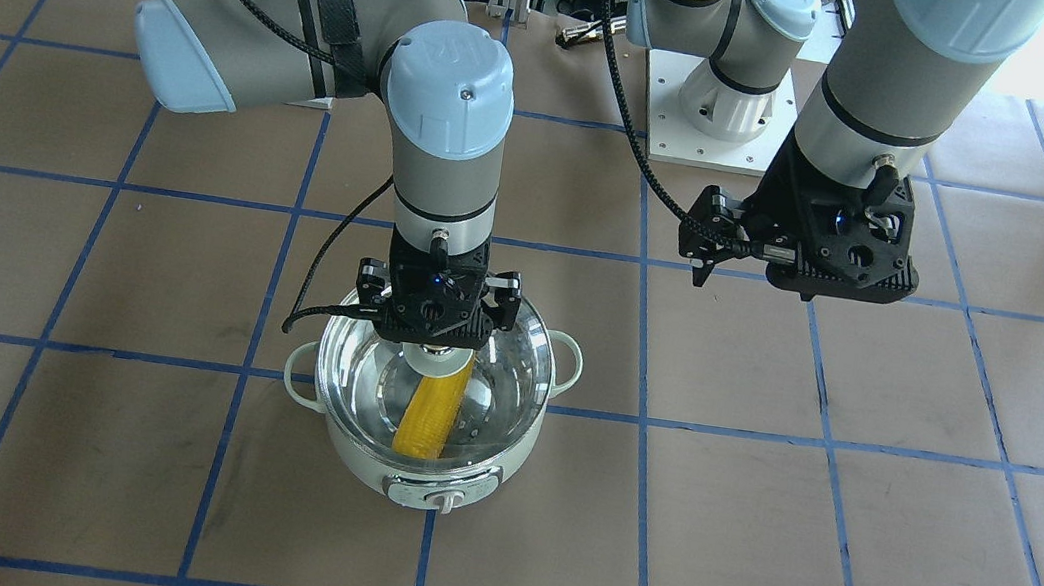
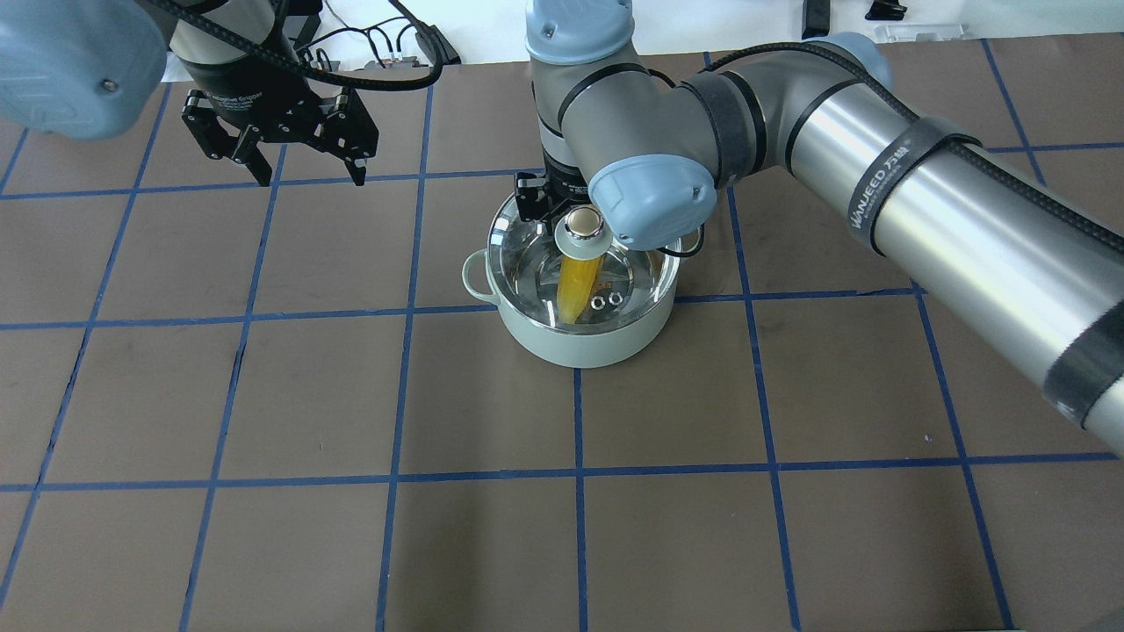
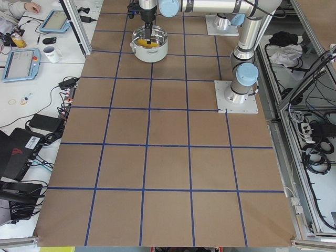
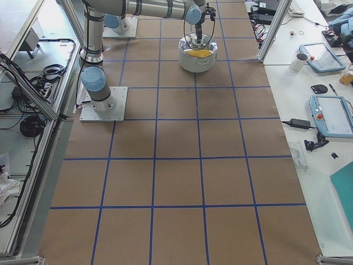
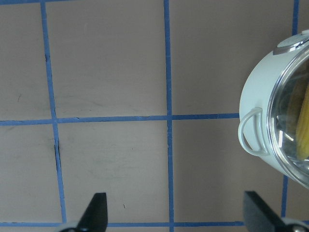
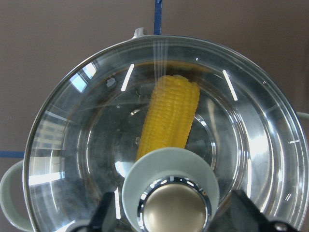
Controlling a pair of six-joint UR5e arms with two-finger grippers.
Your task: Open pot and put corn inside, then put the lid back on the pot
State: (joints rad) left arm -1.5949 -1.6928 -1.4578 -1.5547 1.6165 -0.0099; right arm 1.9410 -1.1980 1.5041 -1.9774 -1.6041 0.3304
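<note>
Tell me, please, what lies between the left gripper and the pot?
Nothing stands there: in the overhead view, only bare table with blue tape lines separates the left gripper from the pot.

Corn (image 1: 432,412) lies in the pot (image 1: 359,461), lid (image 1: 516,373) on top. The pot's on the table (image 1: 754,525), with the right end effector (image 6: 175,220) directly above the lid.

— What sort of place is this?
— A robotics lab: two industrial arms (image 3: 242,79) are bolted on white plates (image 3: 249,106) along one edge of the desk (image 3: 157,168), whose brown paper top carries a blue tape grid (image 3: 148,145)
— What else shows it?
— Control tablets (image 4: 331,116) and a mug (image 3: 52,53) on a white bench (image 3: 31,105) beside the desk, cable bundles (image 3: 315,157), aluminium framing (image 4: 274,27)
</note>
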